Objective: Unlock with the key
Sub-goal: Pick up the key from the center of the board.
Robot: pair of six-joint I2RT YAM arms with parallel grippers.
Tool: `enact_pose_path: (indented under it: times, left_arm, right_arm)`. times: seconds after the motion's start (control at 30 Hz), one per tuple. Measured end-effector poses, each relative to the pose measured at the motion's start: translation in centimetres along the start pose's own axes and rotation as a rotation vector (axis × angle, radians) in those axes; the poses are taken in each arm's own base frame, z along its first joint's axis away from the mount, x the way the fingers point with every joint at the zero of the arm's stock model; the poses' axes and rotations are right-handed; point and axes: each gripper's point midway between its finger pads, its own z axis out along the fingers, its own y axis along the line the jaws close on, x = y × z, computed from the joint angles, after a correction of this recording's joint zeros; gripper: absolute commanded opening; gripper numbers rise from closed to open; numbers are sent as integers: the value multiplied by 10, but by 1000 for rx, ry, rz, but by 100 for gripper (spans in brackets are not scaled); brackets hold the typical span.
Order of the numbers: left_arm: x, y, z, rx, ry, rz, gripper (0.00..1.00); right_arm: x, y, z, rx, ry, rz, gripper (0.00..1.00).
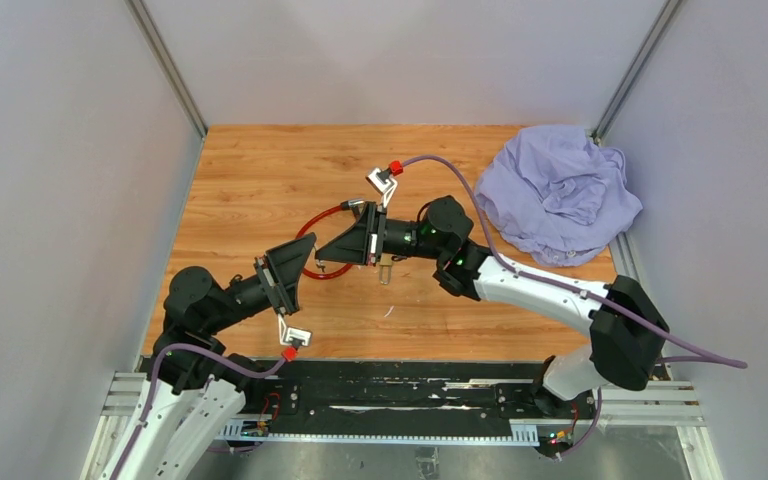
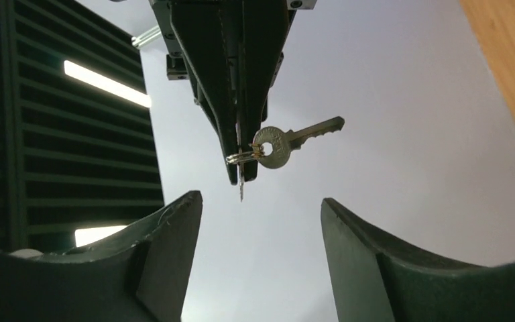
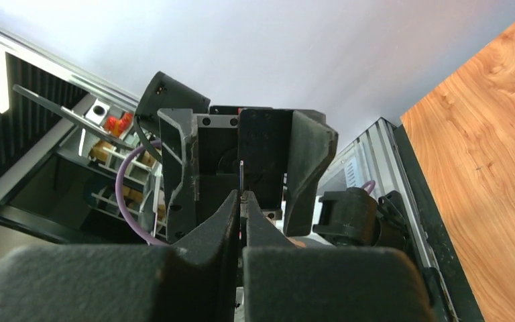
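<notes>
The right claw (image 2: 241, 176) is reaching in from the right side of the tabletop (image 1: 260, 170) and is pressing its fingers tightly together on the key (image 2: 241, 190), which is showing only as a thin metal edge poking out past the tips. A small ring (image 2: 241, 157) is hanging from that spot, and a second key (image 2: 288, 141) is dangling from the ring in the air, its blade pointing sideways.

The left claw (image 2: 261, 208) is facing the right one tip to tip, its fingers standing wide apart and gripping nothing. The key is sitting just beyond their gap, not touching either finger.

Both claws are meeting above the middle of the tabletop, over a red cable lock (image 1: 312, 221) lying in a loop on the wood. A crumpled lilac cloth (image 1: 555, 195) is lying in the far right corner, well apart from the arms.
</notes>
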Motion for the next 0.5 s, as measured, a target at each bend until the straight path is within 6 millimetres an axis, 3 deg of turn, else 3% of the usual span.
enact_pose_path:
  times: [0.17, 0.3, 0.5]
  left_arm:
    - [-3, -3, 0, 8, -13, -44, 69]
    - [-10, -2, -2, 5, -43, -61, 60]
    - [-19, 2, -5, -9, -78, -58, 46]
  right_arm:
    - [9, 6, -2, -2, 80, -28, 1]
    - [17, 16, -1, -34, 164, -54, 1]
    - [30, 12, -2, -26, 276, -63, 0]
